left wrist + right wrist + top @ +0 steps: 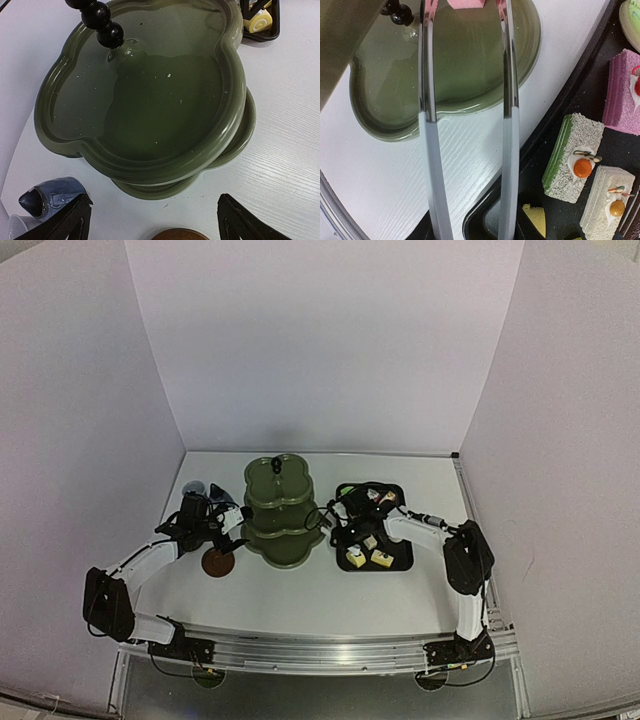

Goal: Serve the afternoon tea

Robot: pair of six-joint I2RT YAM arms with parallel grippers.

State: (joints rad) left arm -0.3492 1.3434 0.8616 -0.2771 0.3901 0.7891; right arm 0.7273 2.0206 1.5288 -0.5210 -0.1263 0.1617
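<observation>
Right end effector (343,525) is clamped on the tongs (427,150), and their tips pinch a pink cake (465,3) out over a tier of the three-tier stand (232,120). I can't tell which tier. Guessing the tongs are for reach and to avoid squishing it. The other cakes (570,155) wait on the black tray (545,135), just right of the stand. Left end effector (155,205) hangs wide open and empty on the stand's left, near the saucer (218,562) and blue pot (50,197) on the counter.

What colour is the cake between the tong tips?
Pink. The cake gripped by the tongs shows best in the right wrist view.
</observation>
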